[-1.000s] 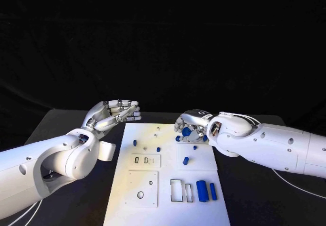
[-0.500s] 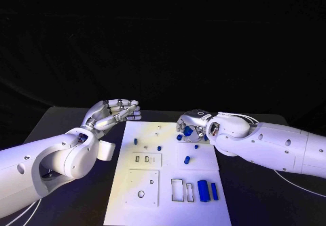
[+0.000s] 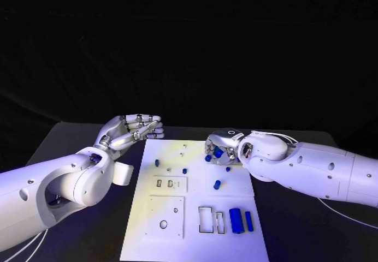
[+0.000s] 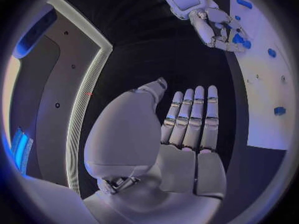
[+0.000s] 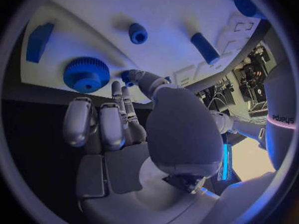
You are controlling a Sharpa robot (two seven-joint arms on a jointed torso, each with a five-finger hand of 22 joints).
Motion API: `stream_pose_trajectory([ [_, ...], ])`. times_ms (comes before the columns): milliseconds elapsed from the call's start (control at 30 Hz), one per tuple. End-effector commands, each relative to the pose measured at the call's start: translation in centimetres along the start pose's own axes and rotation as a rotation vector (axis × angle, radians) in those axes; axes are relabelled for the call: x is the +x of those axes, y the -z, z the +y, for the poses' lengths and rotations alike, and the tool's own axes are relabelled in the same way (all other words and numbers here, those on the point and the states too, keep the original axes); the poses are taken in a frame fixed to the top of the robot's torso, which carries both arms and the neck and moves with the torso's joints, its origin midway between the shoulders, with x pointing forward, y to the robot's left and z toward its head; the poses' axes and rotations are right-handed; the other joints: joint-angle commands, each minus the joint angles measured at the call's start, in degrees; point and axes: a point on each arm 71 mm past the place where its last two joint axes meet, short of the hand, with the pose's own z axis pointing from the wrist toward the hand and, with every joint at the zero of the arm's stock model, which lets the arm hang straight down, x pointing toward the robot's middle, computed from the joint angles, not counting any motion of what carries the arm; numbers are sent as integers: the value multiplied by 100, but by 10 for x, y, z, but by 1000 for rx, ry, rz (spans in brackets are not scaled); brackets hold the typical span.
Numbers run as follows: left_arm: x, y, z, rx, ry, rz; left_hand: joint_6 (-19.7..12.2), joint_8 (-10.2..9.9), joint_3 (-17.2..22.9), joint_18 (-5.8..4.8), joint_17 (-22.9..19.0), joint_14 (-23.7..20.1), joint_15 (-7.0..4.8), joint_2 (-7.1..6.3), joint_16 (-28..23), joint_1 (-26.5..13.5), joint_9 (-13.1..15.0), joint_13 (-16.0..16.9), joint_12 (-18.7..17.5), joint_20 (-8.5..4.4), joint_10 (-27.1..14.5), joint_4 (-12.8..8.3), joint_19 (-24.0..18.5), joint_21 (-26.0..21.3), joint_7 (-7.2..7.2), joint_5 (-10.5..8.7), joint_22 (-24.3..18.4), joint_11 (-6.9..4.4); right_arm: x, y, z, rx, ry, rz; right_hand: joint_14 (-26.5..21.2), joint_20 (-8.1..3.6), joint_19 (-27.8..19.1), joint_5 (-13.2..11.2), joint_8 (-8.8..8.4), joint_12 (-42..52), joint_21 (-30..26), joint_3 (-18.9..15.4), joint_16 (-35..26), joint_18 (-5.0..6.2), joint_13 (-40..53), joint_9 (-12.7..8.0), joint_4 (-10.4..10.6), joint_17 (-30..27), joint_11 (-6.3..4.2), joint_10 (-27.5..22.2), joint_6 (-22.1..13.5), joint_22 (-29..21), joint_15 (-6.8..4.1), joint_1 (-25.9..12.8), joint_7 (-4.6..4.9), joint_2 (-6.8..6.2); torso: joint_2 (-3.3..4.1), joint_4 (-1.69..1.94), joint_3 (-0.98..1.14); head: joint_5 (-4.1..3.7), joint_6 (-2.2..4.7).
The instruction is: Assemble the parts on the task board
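The white task board [image 3: 195, 244] lies in the middle of the black table. My right hand [image 3: 223, 147] hovers over its far right part and reaches for a small blue part [image 5: 127, 76]. Just beside that hand a blue gear [image 5: 86, 74] lies on the board [image 5: 156, 10]. My left hand [image 3: 131, 131] hangs above the table by the board's far left corner, and its fingers [image 4: 190, 117] lie straight side by side with nothing in them. Loose blue pegs [image 3: 216, 185] lie mid-board, and a thick blue cylinder [image 3: 234, 220] and a blue bar [image 3: 248, 221] lie near the front right.
Recessed plates with slots [image 3: 169, 185] and a round hole [image 3: 163, 225] sit on the board's left half, with rectangular cut-outs [image 3: 205, 220] at the front. A small blue block [image 5: 39, 41] lies near the gear. Black table [image 3: 87, 234] borders the board on both sides.
My right hand has turned slightly and shifted a little over the board's far right part, still with nothing in it. The left hand has stayed where it was.
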Motion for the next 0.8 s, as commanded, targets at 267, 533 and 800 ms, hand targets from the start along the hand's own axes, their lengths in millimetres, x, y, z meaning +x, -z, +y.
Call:
stream_pose_trajectory([
  [267, 2, 0, -3, 7, 6, 24, -14, -31, 45, 33, 10, -8, 31, -58, -44, -20, -8, -3, -20, 4, 8, -4, 30, -14, 182, -19, -8, 32, 2, -2, 3, -3, 12, 6, 162, -17, 97, 26, 87, 41, 136, 151, 129, -131, 28, 64, 48, 106, -33, 148, 109, 192, -25, -2, -43, 69, 32, 5, -9, 1, -43],
  [533, 2, -1, -3, 6, 5, 23, -16, -35, 50, 33, 11, -10, 32, -57, -49, -25, -10, -3, -28, 5, 6, -5, 29, -18, 184, -19, -11, 35, 1, -2, 3, 2, 6, -4, 170, -24, 136, 14, 104, 44, 195, 178, 170, -147, 36, 86, 70, 154, -41, 180, 126, 286, -30, -17, -47, 66, 48, 2, -15, -6, -58],
  [800, 1, -1, -3, 4, 4, 23, -18, -37, 55, 33, 12, -10, 33, -56, -52, -24, -11, -3, -33, 5, 5, -7, 29, -19, 185, -18, -13, 36, 0, -2, 3, 16, -6, -25, 171, -75, 206, -403, 255, 91, 334, 456, 259, -178, 106, 247, 107, 214, -126, 390, 270, 506, -95, 82, -139, 219, 61, 11, -20, -16, -55],
])
